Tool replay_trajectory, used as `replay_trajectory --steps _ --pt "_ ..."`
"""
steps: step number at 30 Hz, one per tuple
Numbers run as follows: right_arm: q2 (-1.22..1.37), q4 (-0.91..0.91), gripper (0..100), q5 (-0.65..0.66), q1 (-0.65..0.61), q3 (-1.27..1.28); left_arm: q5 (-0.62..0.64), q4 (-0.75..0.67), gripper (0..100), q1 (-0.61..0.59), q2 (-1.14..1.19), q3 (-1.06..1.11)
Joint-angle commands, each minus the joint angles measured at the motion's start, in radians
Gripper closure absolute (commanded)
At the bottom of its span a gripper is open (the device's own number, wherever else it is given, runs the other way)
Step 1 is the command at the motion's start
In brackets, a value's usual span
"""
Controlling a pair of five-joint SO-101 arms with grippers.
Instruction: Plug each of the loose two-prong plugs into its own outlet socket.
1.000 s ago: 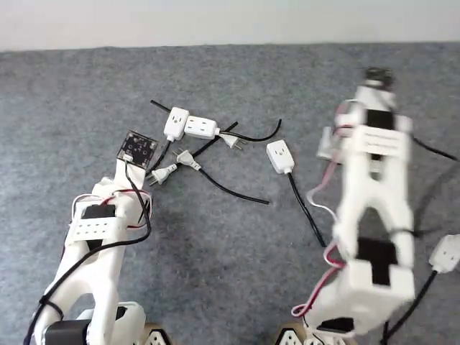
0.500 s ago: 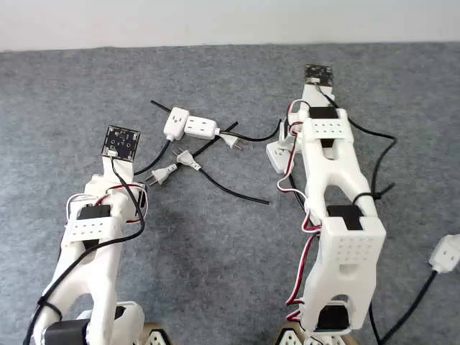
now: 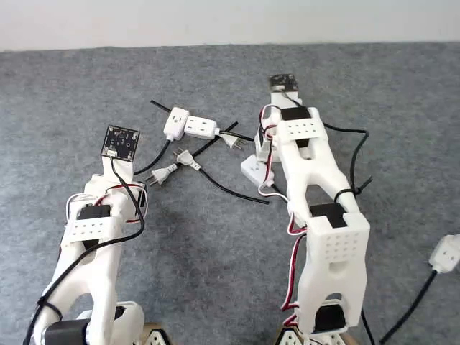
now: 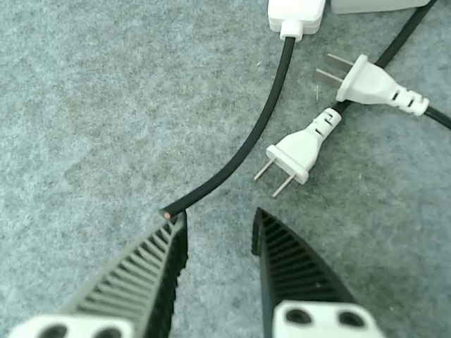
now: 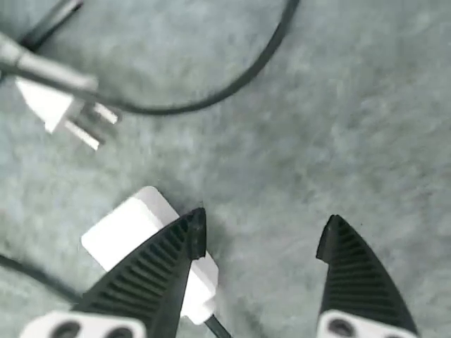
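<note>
Seemingly, socket (image 5: 121, 238) against right hand (image 5: 266, 227)

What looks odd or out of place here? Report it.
The black cord stops at a bare cut end with copper showing, right by the open left end effector; it connects to nothing there. The white outlet socket lies outside the gap of the open right end effector, beside one finger.

Grey carpeted table (image 3: 215, 273) carries loose plugs (image 3: 165, 172), outlet sockets (image 3: 201, 128) and black cables (image 4: 243, 151)
</note>
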Motion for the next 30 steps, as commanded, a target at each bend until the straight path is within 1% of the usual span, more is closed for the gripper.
replay_trajectory --steps 1,7,12,16,18,22,26,28,30 --pt "-0.047 0.070 73.8 0.044 -0.012 -0.038 0.005 -0.021 86 -0.003 -0.020 -0.005" --pt "-0.128 0.174 80.1 0.051 -0.012 -0.037 0.003 -0.021 86 -0.003 -0.020 -0.005" --pt "-0.200 0.285 82.4 0.060 -0.007 -0.018 0.003 -0.021 86 -0.003 -0.020 -0.005" --pt "-0.219 0.305 84.4 0.117 -0.002 0.077 0.003 -0.021 86 -0.003 -0.020 -0.005" --pt "-0.252 0.303 86.0 0.176 0.013 0.144 0.002 -0.021 86 -0.003 -0.020 -0.005" --pt "-0.410 0.269 87.7 0.296 0.064 0.315 0.002 -0.021 86 -0.003 -0.020 -0.005" --pt "-0.641 0.131 87.6 0.359 0.116 0.594 0.002 -0.021 86 -0.003 -0.020 -0.005" --pt "-0.748 0.068 87.6 0.400 0.173 0.729 0.002 -0.021 86 -0.003 -0.020 -0.005" --pt "-0.839 0.022 87.6 0.448 0.265 0.841 0.002 -0.021 86 -0.003 -0.020 -0.005"
